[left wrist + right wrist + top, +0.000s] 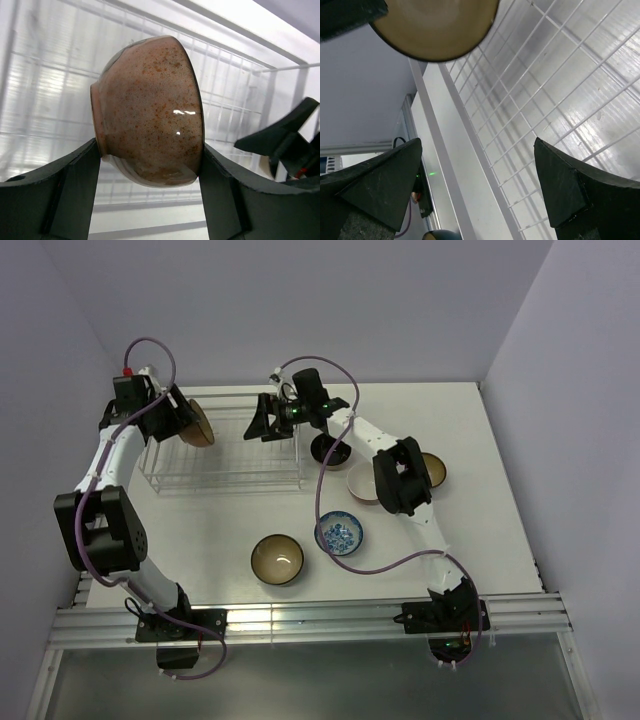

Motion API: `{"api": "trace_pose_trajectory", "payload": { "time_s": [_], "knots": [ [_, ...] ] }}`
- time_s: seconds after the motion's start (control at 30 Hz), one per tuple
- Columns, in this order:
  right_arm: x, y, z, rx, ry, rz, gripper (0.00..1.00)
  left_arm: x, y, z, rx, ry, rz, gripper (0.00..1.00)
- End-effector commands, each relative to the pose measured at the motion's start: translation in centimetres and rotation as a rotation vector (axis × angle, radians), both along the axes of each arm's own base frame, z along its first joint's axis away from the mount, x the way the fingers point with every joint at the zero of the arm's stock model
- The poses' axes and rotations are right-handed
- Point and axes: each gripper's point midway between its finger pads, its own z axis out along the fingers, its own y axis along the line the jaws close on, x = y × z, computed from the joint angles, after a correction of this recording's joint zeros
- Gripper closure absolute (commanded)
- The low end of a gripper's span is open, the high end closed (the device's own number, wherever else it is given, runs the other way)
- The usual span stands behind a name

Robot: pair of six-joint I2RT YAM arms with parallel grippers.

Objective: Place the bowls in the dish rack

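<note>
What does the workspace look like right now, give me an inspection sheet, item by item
Surface: white table, five bowls loose on it.
Job's things: wire dish rack back left, no bowl seen in it. Held tan bowl on edge above the rack. On the table: black bowl, white-and-red bowl, blue-and-white bowl, front tan bowl, third tan bowl partly behind the right arm.
Clutter: nothing seen.
Grippers: left gripper shut on the held tan bowl; right gripper open, empty, over the rack.
Cables: purple left cable arches off its arm; purple right cable loops beside the blue-and-white bowl.
Surroundings: plain pale walls; metal rail at the near edge.
</note>
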Motion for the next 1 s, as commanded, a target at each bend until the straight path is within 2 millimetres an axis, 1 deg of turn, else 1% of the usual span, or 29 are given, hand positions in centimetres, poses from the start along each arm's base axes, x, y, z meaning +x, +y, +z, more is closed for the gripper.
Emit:
{"api": "trace_pose_trajectory", "payload": {
  "time_s": [0.0, 0.03, 0.1, 0.13, 0.2, 0.23, 0.3, 0.33, 0.37, 0.43, 0.5, 0.53, 0.57, 0.67, 0.7, 0.83, 0.87, 0.93, 0.97],
  "knots": [
    [-0.1, -0.7, 4.6, 0.031, -0.108, -0.002, 0.00, 3.0, 2.1, 5.7, 0.141, -0.177, 0.009, 1.00],
    [-0.1, -0.8, 4.8, 0.030, -0.112, -0.002, 0.00, 3.3, 2.4, 6.4, 0.160, -0.189, 0.012, 1.00],
    [-0.1, -0.9, 4.6, 0.023, -0.116, -0.004, 0.00, 3.6, 3.0, 5.8, 0.203, -0.158, 0.010, 1.00],
    [-0.1, -0.9, 4.8, 0.021, -0.119, -0.005, 0.00, 3.9, 3.3, 6.5, 0.220, -0.165, 0.012, 1.00],
    [-0.1, -0.9, 4.8, 0.022, -0.125, -0.007, 0.00, 4.1, 4.0, 6.0, 0.261, -0.145, 0.018, 1.00],
    [-0.2, -0.9, 5.0, 0.026, -0.125, -0.005, 0.00, 4.3, 4.1, 6.4, 0.274, -0.154, 0.018, 1.00],
    [-0.1, -0.9, 4.9, 0.025, -0.125, -0.005, 0.00, 4.6, 4.6, 6.2, 0.314, -0.145, 0.023, 1.00],
    [-0.1, -0.9, 4.8, 0.023, -0.124, -0.004, 0.00, 4.8, 4.8, 6.4, 0.326, -0.147, 0.023, 1.00],
    [-0.1, -0.9, 4.9, 0.022, -0.126, -0.004, 0.00, 4.9, 4.7, 6.1, 0.336, -0.138, 0.018, 1.00],
    [-0.1, -0.9, 4.8, 0.020, -0.130, 0.001, 0.00, 5.1, 4.8, 6.0, 0.370, -0.131, 0.016, 1.00],
    [-0.2, -0.9, 4.7, 0.019, -0.130, 0.005, 0.00, 5.1, 4.6, 5.2, 0.392, -0.108, 0.004, 1.00],
    [-0.2, -0.9, 4.6, 0.019, -0.128, 0.007, 0.00, 5.3, 4.9, 5.3, 0.411, -0.103, 0.016, 1.00],
    [-0.2, -0.9, 4.7, 0.018, -0.131, 0.006, 0.00, 5.5, 4.4, 4.8, 0.419, -0.095, 0.001, 1.00],
    [-0.1, -1.0, 4.8, 0.014, -0.141, 0.004, 0.00, 5.6, 4.1, 4.4, 0.443, -0.082, -0.019, 1.00],
    [-0.1, -1.0, 4.7, 0.011, -0.143, 0.003, 0.00, 5.7, 4.5, 4.5, 0.474, -0.079, -0.003, 1.00],
    [0.1, -1.2, 4.7, 0.000, -0.155, -0.004, 0.00, 6.0, 4.3, 4.2, 0.564, -0.061, -0.006, 1.00],
    [0.1, -1.2, 4.7, -0.002, -0.158, -0.004, 0.00, 6.1, 3.9, 3.7, 0.594, -0.048, -0.017, 1.00],
    [0.0, -1.2, 4.7, -0.003, -0.161, -0.003, 0.00, 6.2, 3.8, 3.3, 0.620, -0.030, -0.014, 1.00],
    [0.1, -1.3, 4.7, -0.006, -0.162, -0.005, 0.00, 6.3, 2.9, 2.6, 0.657, -0.017, -0.060, 1.00]
  ]
}}
